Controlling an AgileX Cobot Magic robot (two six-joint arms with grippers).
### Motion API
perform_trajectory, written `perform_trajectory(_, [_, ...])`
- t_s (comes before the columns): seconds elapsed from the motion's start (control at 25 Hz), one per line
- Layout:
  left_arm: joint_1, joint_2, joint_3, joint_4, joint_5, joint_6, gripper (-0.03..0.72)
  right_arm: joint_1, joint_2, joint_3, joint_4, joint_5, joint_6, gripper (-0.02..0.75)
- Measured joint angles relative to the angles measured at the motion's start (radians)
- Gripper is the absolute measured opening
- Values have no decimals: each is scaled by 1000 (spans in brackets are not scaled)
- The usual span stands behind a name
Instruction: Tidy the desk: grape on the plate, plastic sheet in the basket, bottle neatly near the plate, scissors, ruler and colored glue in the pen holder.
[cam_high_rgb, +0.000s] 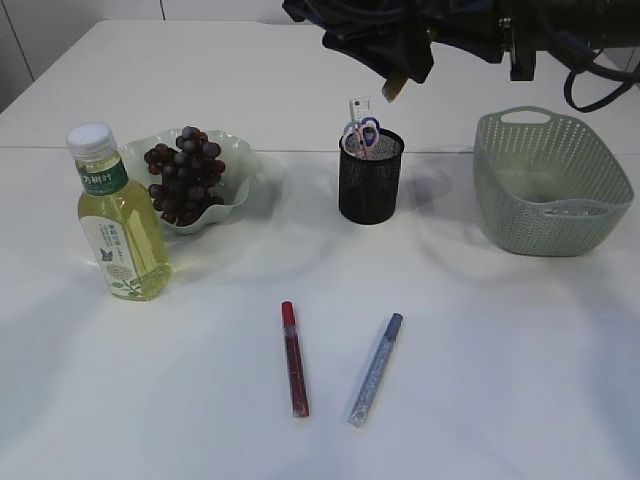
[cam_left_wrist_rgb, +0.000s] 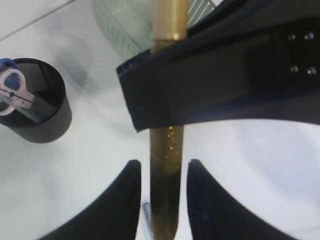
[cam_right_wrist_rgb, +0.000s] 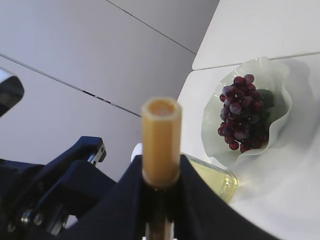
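Wide white desk (cam_high_rgb: 500, 350) filling the exterior view, smooth and matte, soft grey shadows pooling on it here and there. A thin seam (cam_high_rgb: 300, 152) runs straight across it from side to side, towards the back. Beyond the far edge, a strip of pale wall (cam_high_rgb: 220, 8) split by vertical panel lines. Over to the left wrist view: bare, glossy desk (cam_left_wrist_rgb: 75, 165) under everything, a faint line crossing its top left corner. Right wrist view now: a grey wall (cam_right_wrist_rgb: 75, 45) crossed by dark slanting joints, and a bright corner of desk (cam_right_wrist_rgb: 280, 30).
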Motion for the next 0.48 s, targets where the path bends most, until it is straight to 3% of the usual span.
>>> perform_trajectory(0.28, [0, 0, 0, 0, 0, 0, 248, 0, 0, 0, 0, 0, -4, 146])
perform_trajectory(0.48, [0, 0, 0, 0, 0, 0, 309, 0, 0, 0, -2, -7, -21, 146])
